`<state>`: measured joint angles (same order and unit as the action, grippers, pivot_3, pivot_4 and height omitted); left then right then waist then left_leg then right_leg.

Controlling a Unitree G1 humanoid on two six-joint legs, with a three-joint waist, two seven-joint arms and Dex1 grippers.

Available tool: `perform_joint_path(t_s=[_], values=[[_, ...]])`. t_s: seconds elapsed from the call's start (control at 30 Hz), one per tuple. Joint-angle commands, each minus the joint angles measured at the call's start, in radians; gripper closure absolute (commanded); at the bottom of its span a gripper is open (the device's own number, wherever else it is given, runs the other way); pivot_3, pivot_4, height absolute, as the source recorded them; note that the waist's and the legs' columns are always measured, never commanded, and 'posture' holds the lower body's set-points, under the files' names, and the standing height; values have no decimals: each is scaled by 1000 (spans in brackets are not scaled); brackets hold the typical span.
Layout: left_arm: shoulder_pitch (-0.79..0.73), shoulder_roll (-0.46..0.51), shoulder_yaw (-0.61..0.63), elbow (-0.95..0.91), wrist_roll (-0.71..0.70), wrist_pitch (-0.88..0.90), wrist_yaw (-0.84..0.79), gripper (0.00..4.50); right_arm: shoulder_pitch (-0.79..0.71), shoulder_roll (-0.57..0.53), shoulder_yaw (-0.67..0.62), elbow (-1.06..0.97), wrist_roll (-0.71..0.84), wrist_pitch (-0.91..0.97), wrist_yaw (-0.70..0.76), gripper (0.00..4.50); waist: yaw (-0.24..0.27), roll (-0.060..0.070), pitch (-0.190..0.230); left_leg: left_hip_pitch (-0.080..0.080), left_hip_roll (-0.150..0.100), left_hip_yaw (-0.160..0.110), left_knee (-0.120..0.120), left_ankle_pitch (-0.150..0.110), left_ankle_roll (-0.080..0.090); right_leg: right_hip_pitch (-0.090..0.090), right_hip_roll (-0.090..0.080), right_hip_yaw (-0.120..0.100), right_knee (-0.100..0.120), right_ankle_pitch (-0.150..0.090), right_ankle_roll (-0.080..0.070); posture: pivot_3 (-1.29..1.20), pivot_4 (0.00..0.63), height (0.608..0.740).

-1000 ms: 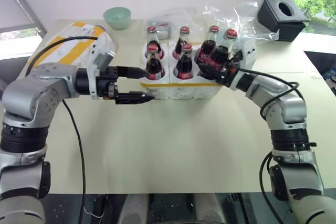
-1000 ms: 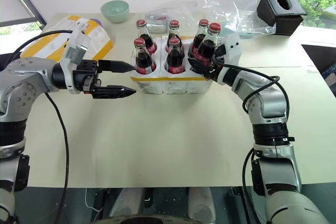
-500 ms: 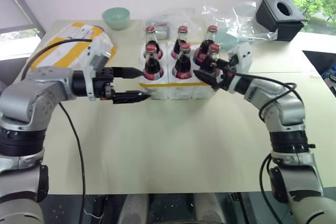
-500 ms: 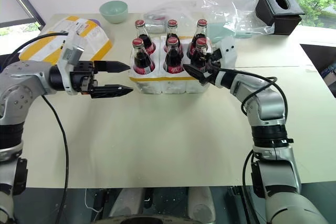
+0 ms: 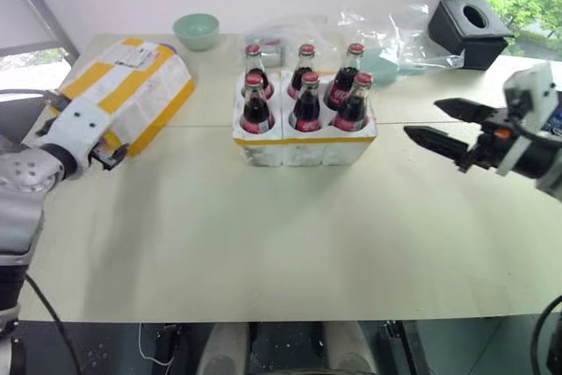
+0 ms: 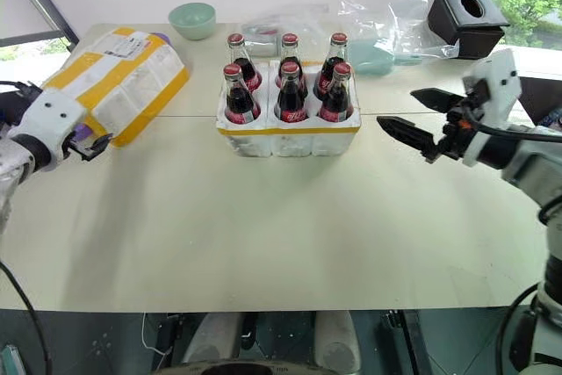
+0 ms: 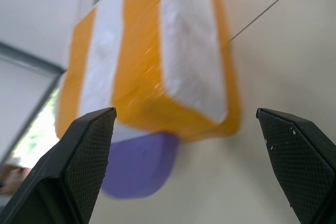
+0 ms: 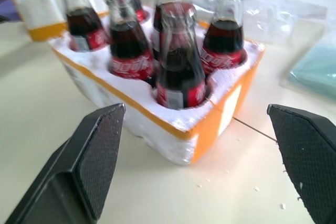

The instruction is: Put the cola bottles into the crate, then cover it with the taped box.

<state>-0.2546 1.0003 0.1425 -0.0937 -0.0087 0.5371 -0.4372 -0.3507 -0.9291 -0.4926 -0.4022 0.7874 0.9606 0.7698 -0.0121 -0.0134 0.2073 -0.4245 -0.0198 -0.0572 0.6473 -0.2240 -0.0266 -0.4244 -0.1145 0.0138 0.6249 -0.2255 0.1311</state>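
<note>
- On the pale table, near its middle and toward the far edge, sits the crate: a low white styrofoam block with a yellow tape band round its rim.
- All six cola bottles, small glass bottles of dark cola with red caps and red labels, stand upright in its wells, in two rows of three.
- Right gripper: two black fingers spread wide, nothing between them. It hangs to the right of the crate, well apart from it, pointing toward it. The right wrist view looks between the fingers at the crate's corner and the bottles.
- Taped box: large white styrofoam box wrapped in broad yellow tape bands, white shipping label on top. It lies at the table's far left, tilted, well apart from the crate.
- A purple object shows under the box's near end; what it is cannot be told.
- Left gripper: fingers spread wide, empty, just in front of the taped box's near end, not touching it.
- Behind the crate: a pale green bowl, crumpled clear plastic bags, and a black tissue box at the far right.
</note>
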Motion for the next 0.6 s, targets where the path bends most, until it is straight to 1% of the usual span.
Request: perform_joint_path(t_s=[0.03, 0.13, 0.23, 0.43, 0.6], values=[[36, -2, 6, -8, 78, -46, 44, 0, 25, -39, -54, -67, 57, -3, 41, 74, 1, 0, 0, 0, 0, 0, 0, 0, 0, 0, 0, 0, 0, 0, 0, 0, 150, 739], [48, -7, 3, 23, 126, -47, 75, 0, 42, -40, -59, -85, 84, 3, 31, 74, 1, -1, 0, -1, 0, 0, 0, 0, 0, 0, 0, 0, -1, 0, 0, 0, 150, 739], [18, 1, -33, 118, 205, -89, 120, 0, 45, -36, -58, -103, 107, 3, 11, 74, 1, -1, 0, -1, 0, 0, 0, 0, 0, 0, 0, 0, -1, 0, 0, 0, 150, 739], [-146, -43, -113, 344, 286, -158, 175, 0, 34, -49, -77, -144, 177, -10, -2, 74, 3, -2, -1, -1, 0, 0, 1, 0, 0, 0, 0, 0, -1, 2, 3, 0, 150, 739], [-273, -87, -186, 528, 345, -206, 195, 0, -8, -81, -119, -170, 295, 4, -16, 74, 2, -2, -1, -1, -1, 0, 1, 0, 0, 0, 0, 0, 0, 2, 4, 0, 150, 739]])
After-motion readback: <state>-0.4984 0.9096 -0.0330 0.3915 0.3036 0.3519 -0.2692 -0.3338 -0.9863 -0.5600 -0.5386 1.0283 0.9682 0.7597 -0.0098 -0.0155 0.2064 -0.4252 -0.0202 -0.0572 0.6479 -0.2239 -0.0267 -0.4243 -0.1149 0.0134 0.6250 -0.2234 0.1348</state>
